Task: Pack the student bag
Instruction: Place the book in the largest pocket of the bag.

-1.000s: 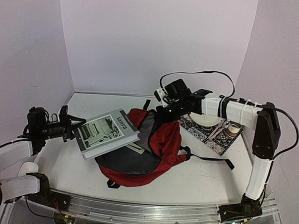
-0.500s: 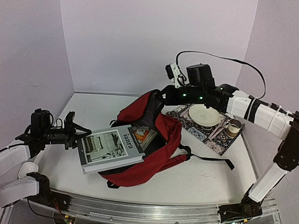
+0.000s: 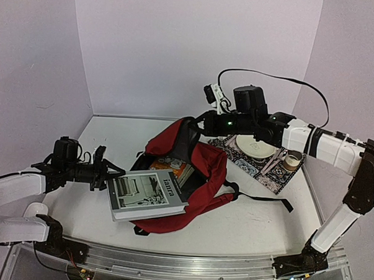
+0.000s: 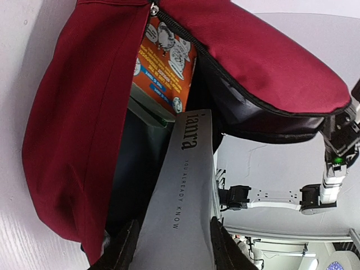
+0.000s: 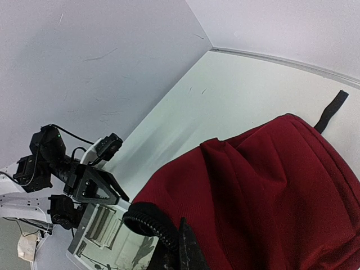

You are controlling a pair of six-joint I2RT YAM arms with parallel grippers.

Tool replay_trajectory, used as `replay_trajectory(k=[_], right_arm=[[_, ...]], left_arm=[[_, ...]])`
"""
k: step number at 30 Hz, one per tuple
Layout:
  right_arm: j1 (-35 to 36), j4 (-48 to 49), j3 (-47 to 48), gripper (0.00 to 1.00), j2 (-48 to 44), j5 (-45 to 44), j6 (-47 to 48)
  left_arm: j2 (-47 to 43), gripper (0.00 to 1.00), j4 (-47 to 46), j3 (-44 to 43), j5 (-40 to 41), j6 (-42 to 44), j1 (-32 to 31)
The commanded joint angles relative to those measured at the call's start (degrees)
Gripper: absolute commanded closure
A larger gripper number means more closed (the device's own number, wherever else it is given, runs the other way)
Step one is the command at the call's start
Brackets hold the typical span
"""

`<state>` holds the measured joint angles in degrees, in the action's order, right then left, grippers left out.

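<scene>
Your right pincer (image 3: 202, 123) clamps the backpack (image 3: 207, 172), holding its top high so the mouth gapes; your left pincer (image 3: 109, 174) grips the grey book (image 3: 148, 195), angled to slide inside.

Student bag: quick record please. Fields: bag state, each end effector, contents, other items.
bag: student bag, dark red, mouth open toward the left arm, top held up off the table
right end effector: shut on the bag's top
left end effector: shut on grey book, whose far end is at the bag mouth, not fully in
contents: orange printed book visible inside
other: plate on patterned mat, right of the bag
</scene>
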<state>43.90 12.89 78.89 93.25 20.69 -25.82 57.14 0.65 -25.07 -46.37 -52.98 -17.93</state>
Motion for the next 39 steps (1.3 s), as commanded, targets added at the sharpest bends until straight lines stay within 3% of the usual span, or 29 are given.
replay_trajectory(k=[1,12,19,29,39], right_arm=[[0.67,6.08,-0.15,1.00,-3.70,2.80,-1.14],[2.51,6.36,-2.76,1.00,-5.65,4.18,-0.87],[4.59,7.43,-2.97,1.00,-4.95,4.02,-0.72],[8.58,8.16,0.43,1.00,-0.58,3.83,-0.85],[12.01,8.20,2.32,1.00,2.62,2.53,-1.17]], left_arm=[[1.66,0.65,-8.12,-3.74,3.54,-2.27,-0.28],[5.94,0.66,-10.46,-8.80,14.75,-5.07,-0.19],[7.66,0.67,-17.44,-6.13,20.29,-12.38,-1.28],[11.21,0.67,-25.93,-3.52,34.11,-18.99,-10.78],[13.44,0.66,-32.35,-2.99,56.14,-22.93,-21.65]])
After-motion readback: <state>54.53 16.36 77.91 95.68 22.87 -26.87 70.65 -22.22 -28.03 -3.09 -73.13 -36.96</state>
